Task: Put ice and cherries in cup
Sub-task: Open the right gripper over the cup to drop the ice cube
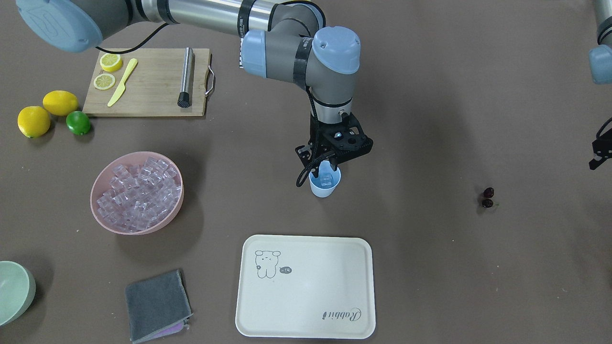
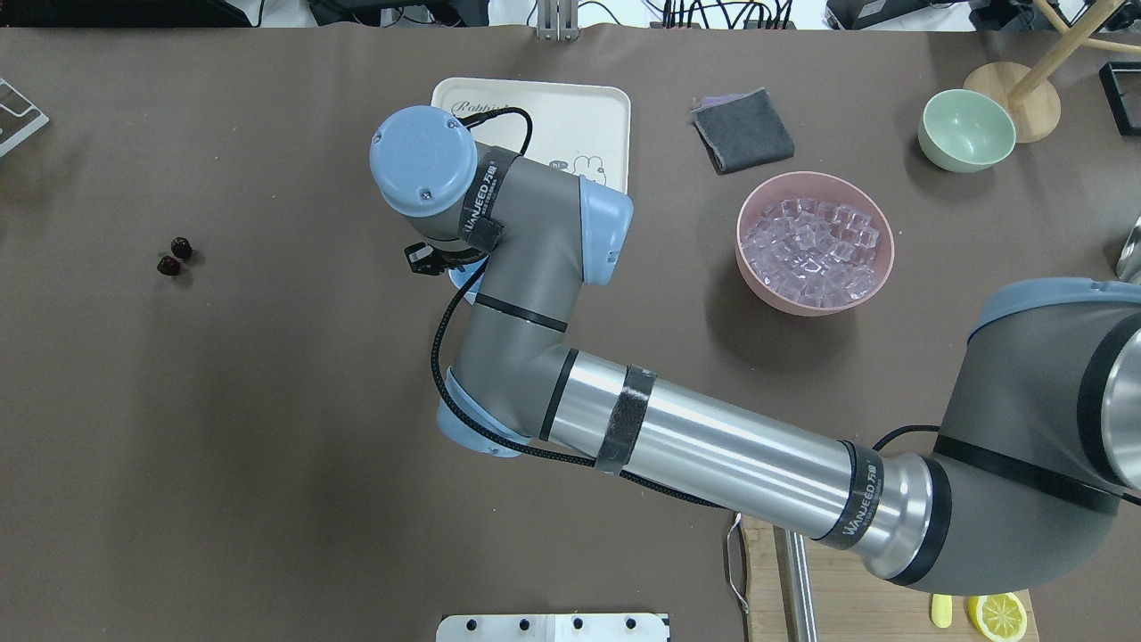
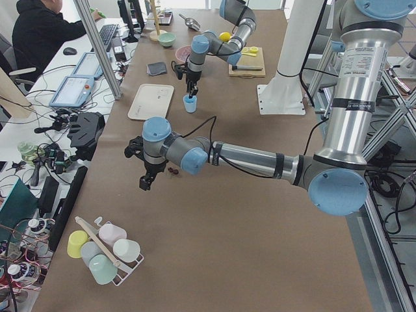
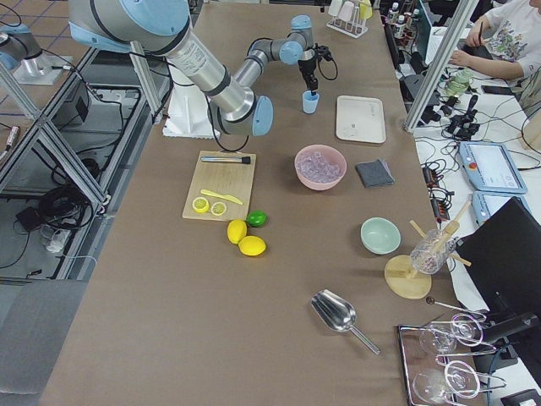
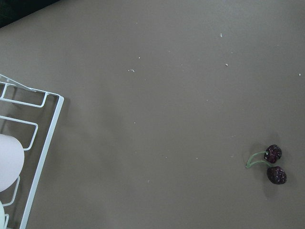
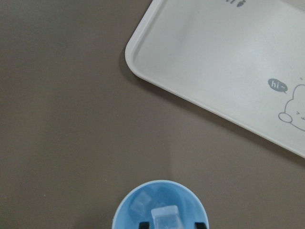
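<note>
Brown paper-covered table: my right gripper (image 1: 329, 168) releases a clear glassy ice cube (image 6: 166, 219) into the small light blue plastic cup (image 1: 325, 184), cubes already inside; dark red cherry pair (image 1: 487, 197) sits nearer my left gripper (image 3: 147, 179), state unclear.

My right gripper (image 1: 326, 168) hangs over the cup (image 1: 325, 184), which has ice (image 6: 166, 219) in it. The tray (image 1: 306, 286) lies just beyond. The cherries (image 1: 487, 197) lie well off to my left, the bowl (image 1: 137, 192) to my right.
</note>
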Action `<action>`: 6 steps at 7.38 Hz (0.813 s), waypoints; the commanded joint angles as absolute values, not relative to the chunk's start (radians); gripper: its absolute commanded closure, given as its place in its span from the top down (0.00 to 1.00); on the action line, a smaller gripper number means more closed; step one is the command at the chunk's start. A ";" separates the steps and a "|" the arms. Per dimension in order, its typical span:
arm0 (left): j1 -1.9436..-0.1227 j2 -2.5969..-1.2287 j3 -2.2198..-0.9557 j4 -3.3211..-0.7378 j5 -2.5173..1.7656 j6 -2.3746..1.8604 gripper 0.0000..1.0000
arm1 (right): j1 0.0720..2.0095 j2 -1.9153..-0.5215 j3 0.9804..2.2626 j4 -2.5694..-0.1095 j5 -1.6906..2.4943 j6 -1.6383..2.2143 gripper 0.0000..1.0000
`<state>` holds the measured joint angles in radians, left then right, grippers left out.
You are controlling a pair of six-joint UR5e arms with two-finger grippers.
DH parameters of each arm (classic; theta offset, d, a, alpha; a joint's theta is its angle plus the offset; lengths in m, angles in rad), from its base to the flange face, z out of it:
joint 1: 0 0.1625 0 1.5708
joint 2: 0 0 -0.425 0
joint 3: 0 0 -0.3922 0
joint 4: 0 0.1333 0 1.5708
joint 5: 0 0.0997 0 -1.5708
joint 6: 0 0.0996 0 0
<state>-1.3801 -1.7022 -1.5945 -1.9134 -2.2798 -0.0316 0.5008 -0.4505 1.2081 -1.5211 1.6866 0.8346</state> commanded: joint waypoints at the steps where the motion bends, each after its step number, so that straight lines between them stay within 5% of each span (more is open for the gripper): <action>1: -1.358 -1.710 -1.644 -1.899 -2.302 -0.041 0.97 | 0.505 -0.454 1.235 -1.520 1.693 0.841 0.98; 3: -1.187 -1.759 -1.667 -1.911 -2.286 -0.257 0.97 | 0.660 -0.564 1.439 -1.616 1.894 0.827 0.98; 6: -1.026 -1.827 -1.606 -1.928 -2.145 -0.383 0.97 | 1.028 -1.103 1.955 -1.729 2.202 0.407 0.98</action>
